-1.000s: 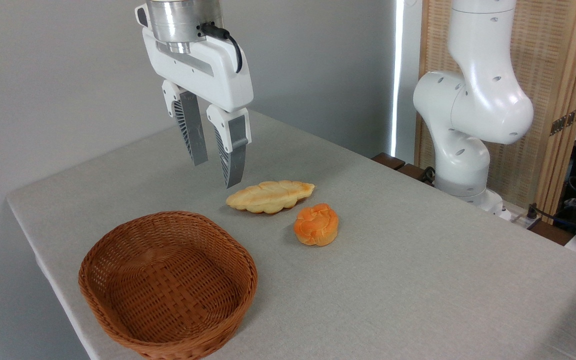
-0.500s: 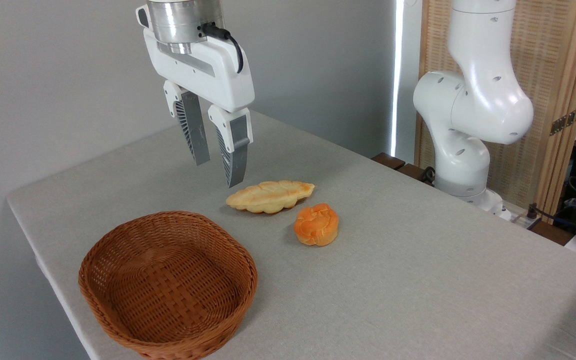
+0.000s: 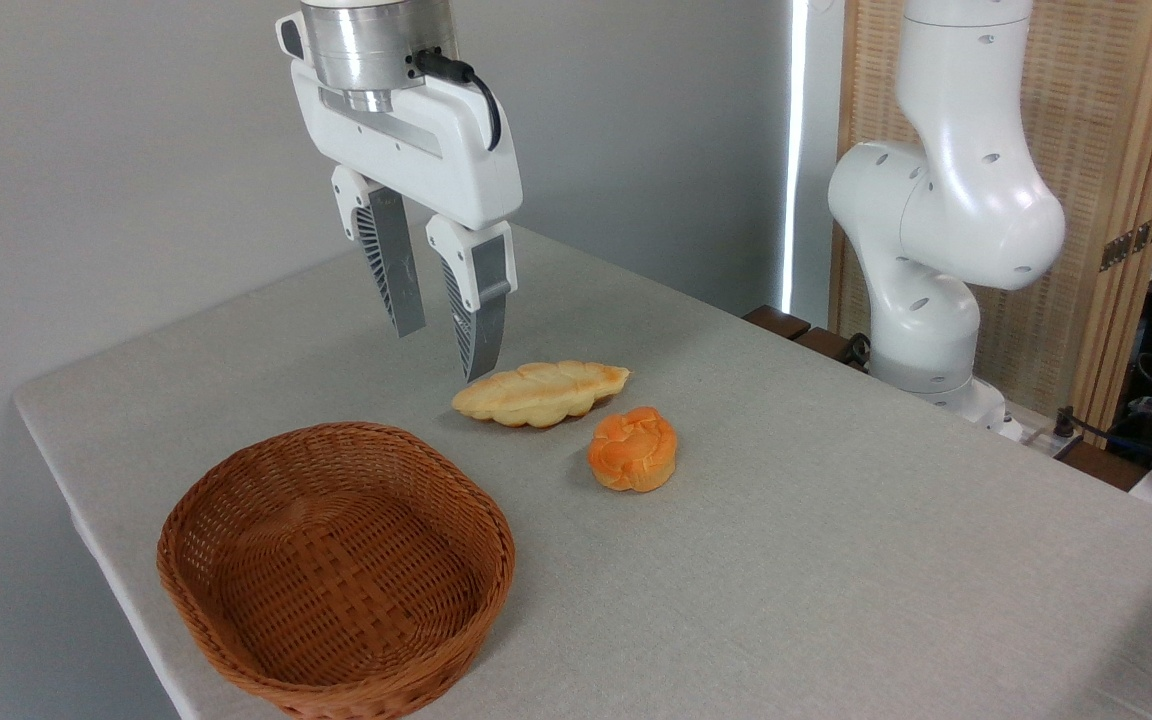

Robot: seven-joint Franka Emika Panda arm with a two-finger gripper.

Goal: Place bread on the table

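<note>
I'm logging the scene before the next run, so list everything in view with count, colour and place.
bun: one, orange-golden, on the table near the middle, right of the basket
loaf: one, pale yellow, braided, just behind the bun
basket: one, brown wicker, nothing in it, front left
table: one, light grey, under everything
screen: one, wooden, back right
gripper: one, white with grey fingers, open, hanging above the table beside the loaf's left end
arm: one, white, back right
</note>
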